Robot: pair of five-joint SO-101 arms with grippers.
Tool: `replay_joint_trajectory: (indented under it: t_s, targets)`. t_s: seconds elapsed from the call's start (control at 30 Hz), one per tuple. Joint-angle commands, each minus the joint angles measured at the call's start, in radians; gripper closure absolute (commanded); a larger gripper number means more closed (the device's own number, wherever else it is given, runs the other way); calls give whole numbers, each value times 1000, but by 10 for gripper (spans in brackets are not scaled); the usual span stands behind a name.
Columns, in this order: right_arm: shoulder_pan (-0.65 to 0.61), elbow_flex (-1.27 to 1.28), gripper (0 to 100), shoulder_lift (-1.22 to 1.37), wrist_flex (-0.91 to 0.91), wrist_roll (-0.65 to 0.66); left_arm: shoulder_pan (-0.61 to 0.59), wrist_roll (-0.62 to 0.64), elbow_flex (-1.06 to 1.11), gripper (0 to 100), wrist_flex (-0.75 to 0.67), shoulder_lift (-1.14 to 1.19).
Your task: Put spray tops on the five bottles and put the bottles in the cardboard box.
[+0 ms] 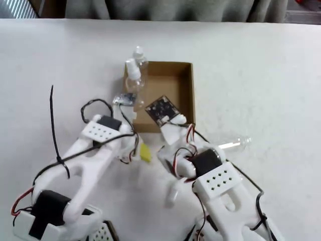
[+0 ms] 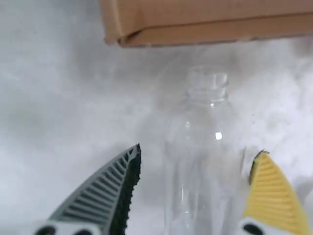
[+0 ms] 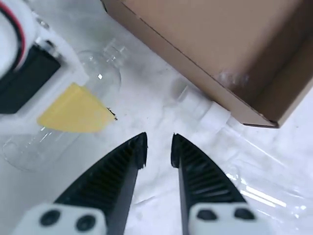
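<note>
A clear bottle (image 2: 203, 147) with no top lies on the table, its open neck towards the cardboard box (image 2: 205, 22). My left gripper (image 2: 200, 152) is open, one finger on each side of this bottle. In the right wrist view the same bottle (image 3: 58, 132) lies under the left gripper's yellow finger (image 3: 73, 112). My right gripper (image 3: 158, 142) hovers over bare table near the box (image 3: 210, 44), its fingers a narrow gap apart with nothing between them. A loose white spray top (image 3: 208, 112) lies at the box's corner.
Two bottles with white spray tops (image 1: 134, 73) stand at the left wall of the box (image 1: 168, 80). Another lying bottle (image 1: 235, 144) stretches out to the right of the right arm (image 1: 215, 175). A black cable tie (image 1: 54, 125) sticks up from the left arm.
</note>
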Motion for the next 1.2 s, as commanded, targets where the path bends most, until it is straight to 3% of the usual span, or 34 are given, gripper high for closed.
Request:
replay_joint_trajectory:
  t_s: [0.0, 0.27, 0.53, 0.63, 0.77, 0.9, 1.17]
  targets:
    - [10, -8, 925, -8, 5, 14, -7, -11, -14, 656, 3, -42]
    - [10, -8, 925, -8, 4, 15, -12, -11, -97, 657, -29, 84]
    - [10, -8, 925, -8, 4, 18, -12, -11, -195, 666, 49, 202]
    - [10, -8, 925, -8, 4, 18, -12, -11, -198, 761, 49, 202]
    - [10, -8, 925, -8, 4, 18, -12, -54, -204, 990, 21, 202]
    - [13, -8, 925, -8, 15, 21, -25, -118, -203, 955, 37, 200]
    - [203, -32, 921, -8, 150, 361, -151, -118, -183, 979, 41, 64]
